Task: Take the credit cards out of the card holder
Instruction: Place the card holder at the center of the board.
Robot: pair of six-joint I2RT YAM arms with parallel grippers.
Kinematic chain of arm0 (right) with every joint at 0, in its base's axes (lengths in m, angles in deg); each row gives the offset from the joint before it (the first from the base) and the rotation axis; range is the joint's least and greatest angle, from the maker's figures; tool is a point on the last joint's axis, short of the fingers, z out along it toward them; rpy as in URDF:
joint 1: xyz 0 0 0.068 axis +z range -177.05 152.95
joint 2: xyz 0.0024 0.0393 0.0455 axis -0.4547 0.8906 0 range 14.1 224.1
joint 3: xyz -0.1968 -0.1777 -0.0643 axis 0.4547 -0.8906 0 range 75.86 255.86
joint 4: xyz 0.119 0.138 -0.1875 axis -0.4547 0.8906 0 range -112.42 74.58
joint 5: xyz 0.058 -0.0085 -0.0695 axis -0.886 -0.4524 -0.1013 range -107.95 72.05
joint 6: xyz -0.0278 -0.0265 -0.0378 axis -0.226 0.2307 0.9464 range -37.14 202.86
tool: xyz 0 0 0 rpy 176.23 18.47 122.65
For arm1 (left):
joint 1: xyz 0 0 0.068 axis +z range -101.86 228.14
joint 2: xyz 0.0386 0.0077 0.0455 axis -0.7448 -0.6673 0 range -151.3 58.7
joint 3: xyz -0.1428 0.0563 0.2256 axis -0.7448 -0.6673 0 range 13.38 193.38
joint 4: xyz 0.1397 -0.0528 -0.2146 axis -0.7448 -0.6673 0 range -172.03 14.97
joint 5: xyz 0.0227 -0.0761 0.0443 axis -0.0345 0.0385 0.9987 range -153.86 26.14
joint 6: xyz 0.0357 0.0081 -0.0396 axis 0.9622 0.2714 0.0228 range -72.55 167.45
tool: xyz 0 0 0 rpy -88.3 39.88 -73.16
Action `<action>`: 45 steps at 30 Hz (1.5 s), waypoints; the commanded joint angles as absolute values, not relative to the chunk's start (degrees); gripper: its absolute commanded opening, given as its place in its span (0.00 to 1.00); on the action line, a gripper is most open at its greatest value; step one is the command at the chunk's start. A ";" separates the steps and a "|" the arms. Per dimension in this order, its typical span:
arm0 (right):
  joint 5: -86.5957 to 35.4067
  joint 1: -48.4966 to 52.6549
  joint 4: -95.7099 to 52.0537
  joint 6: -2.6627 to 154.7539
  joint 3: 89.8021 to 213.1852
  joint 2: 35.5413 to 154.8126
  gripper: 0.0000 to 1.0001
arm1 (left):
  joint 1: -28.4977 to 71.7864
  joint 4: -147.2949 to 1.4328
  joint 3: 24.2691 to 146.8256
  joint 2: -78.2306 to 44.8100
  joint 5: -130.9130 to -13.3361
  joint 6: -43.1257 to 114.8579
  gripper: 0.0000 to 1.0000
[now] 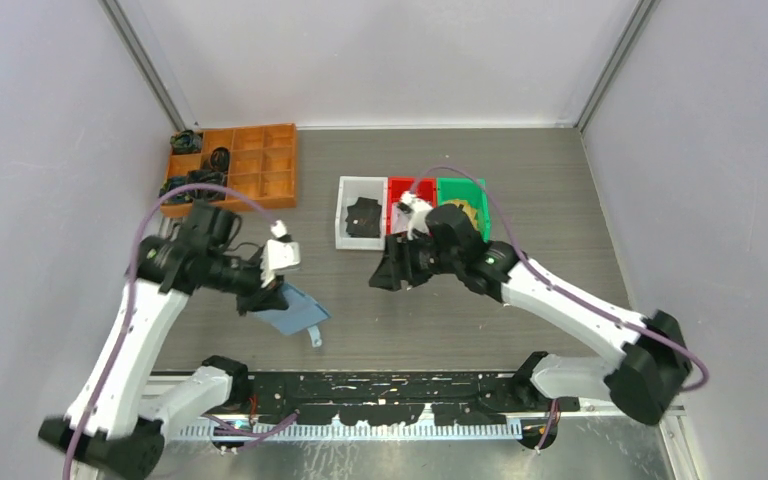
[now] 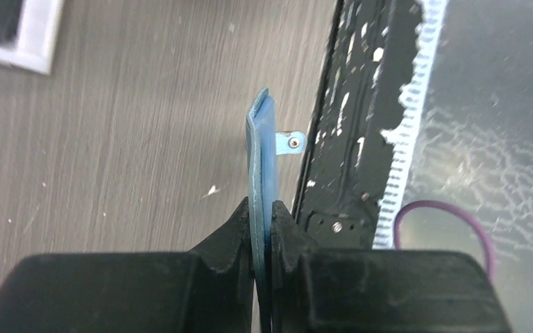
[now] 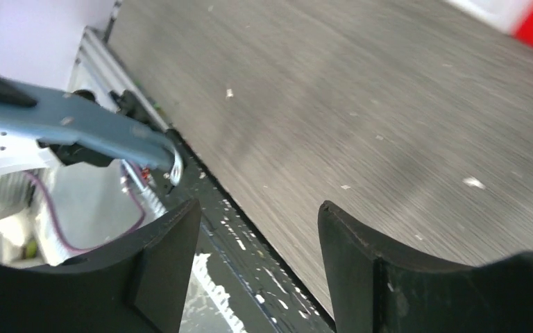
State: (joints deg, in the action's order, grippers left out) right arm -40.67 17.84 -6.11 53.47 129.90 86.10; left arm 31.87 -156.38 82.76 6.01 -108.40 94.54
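**Card holder pinched in the left gripper, no card in sight**

The small teal-blue folding card holder hangs clear of the grey wood-grain table, near its front edge. One end is clamped between the pressed-together fingers of the left gripper. It looks folded flat, and no credit cards show in it or on the table, so how many are out cannot be told; my judgement is that the pulling is yet to be done. Its long axis runs out from the fingers toward the right arm and the black metal rail, with the little snap tab at the far end. The right gripper faces it with fingers spread wide, holding nothing.
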 commanded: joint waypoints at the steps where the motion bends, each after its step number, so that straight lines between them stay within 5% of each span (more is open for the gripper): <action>1: -25.99 17.53 -5.06 53.06 127.55 73.90 0.69 | 28.26 -150.19 82.15 -2.36 -94.14 96.59 0.05; 12: -10.52 14.80 5.44 51.83 124.88 60.73 0.84 | 20.24 -123.32 67.67 -10.57 -67.53 102.07 0.18; 17: -9.65 12.54 7.35 51.23 125.77 60.28 0.85 | 19.08 -115.76 64.44 -13.82 -64.64 98.48 0.32; 22: -10.90 8.62 8.72 51.40 126.63 60.00 0.86 | 18.70 -119.13 64.97 -13.32 -68.94 94.76 0.35; 34: -15.36 2.42 11.68 51.83 128.24 58.05 0.88 | 18.65 -137.94 64.00 -10.73 -87.59 93.88 0.29; 45: -11.63 -2.36 12.03 49.46 127.52 55.77 0.92 | 19.32 -131.07 60.36 -9.17 -81.74 89.72 0.18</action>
State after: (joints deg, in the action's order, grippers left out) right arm -14.10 -0.81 13.30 51.31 125.40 57.36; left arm 18.91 -134.67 62.48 -10.45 -84.20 91.59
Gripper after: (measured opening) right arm 0.909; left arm 0.210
